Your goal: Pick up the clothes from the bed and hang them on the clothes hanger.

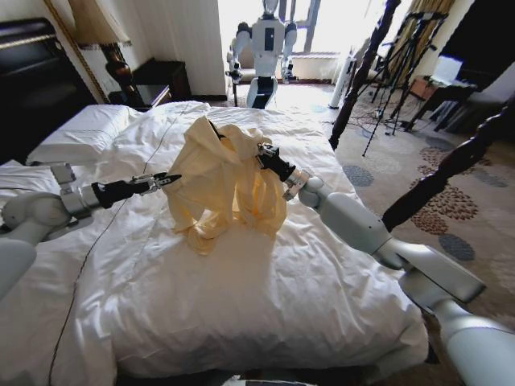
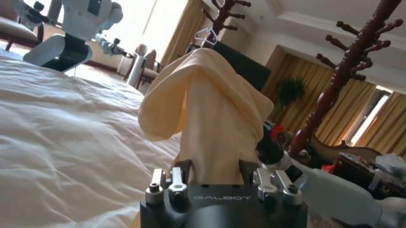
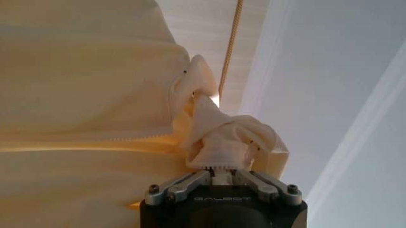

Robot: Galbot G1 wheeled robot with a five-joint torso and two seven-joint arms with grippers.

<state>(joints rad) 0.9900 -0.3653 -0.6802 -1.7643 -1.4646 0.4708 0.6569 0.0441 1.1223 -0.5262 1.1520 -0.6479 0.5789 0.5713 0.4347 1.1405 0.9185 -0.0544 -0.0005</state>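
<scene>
The clothes, a pale butter-yellow shirt, are bunched up above the middle of the bed, and only the lowest folds touch the white duvet. My left gripper is at the shirt's left edge. In the left wrist view a column of the shirt rises from between its fingers. My right gripper is shut on a twisted wad of the shirt's right side, seen close in the right wrist view. The clothes hanger shows just above the shirt in the left wrist view.
Two dark turned wooden posts stand off the bed's right side. Another robot stands by the window beyond the bed. Pillows, a lamp and a nightstand are at the far left. A thin cable crosses the duvet.
</scene>
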